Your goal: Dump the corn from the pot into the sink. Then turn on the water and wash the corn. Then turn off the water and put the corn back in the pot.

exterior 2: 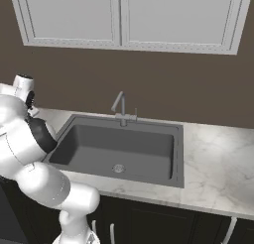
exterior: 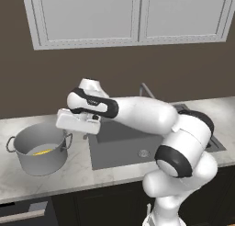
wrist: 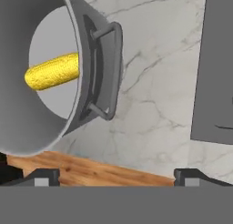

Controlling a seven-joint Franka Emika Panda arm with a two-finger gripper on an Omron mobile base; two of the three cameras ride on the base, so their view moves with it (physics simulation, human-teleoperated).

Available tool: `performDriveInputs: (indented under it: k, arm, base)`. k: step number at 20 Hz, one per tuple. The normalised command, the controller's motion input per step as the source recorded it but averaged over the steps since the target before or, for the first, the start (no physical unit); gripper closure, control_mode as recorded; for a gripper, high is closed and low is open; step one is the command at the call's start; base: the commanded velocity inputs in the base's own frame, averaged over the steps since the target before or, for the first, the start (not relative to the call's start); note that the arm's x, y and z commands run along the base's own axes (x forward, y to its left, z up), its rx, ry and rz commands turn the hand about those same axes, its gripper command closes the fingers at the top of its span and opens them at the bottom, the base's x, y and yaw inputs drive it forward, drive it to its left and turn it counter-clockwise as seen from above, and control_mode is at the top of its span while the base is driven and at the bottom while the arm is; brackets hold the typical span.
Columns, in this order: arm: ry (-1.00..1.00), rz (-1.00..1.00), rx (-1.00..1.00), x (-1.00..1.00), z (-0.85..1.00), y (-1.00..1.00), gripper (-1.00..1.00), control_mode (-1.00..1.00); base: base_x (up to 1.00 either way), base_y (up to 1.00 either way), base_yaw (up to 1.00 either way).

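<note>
Robot arm reaching toward the pot, corn inside.
Gripper jaws apart, empty; pot handle at twelve o'clock. Next, grasping it to dump.

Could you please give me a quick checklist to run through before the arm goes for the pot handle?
1. Small yellow corn cob lies inside the wide grey metal stockpot: ok.
2. Pot stands upright on the marble counter, left of the dark grey rectangular sink: ok.
3. Claw open: ok.
4. Pot's loop handle between the fingertips: not ok, it is still ahead of them.
5. Water off at the faucet: ok, no stream visible.
</note>
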Motion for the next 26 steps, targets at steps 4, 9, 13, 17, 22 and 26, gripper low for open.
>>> performDriveInputs:
  k: [4, 9, 13, 17, 22, 26]
  arm:
    - [0.03, 0.00, 0.00, 0.31, -0.41, 0.25, -1.00, -1.00]
    - [0.01, 0.00, 0.00, 0.41, -0.36, 0.27, -1.00, -1.00]
    - [0.00, 0.00, 0.01, 0.50, -0.33, 0.18, -1.00, -1.00]
    - [0.00, 0.00, 0.01, 0.44, -0.32, 0.30, -1.00, -1.00]
    - [0.03, 0.00, 0.00, 0.14, -0.26, 0.33, 1.00, -1.00]
    - [0.00, 0.00, 0.00, 0.00, 0.00, 0.02, 1.00, -1.00]
  base:
    - [0.00, 0.00, 0.00]
    - [0.00, 0.00, 0.00]
    - [0.00, 0.00, 0.00]
    - [0.00, 0.00, 0.00]
    - [0.00, 0.00, 0.00]
    - [0.00, 0.00, 0.00]
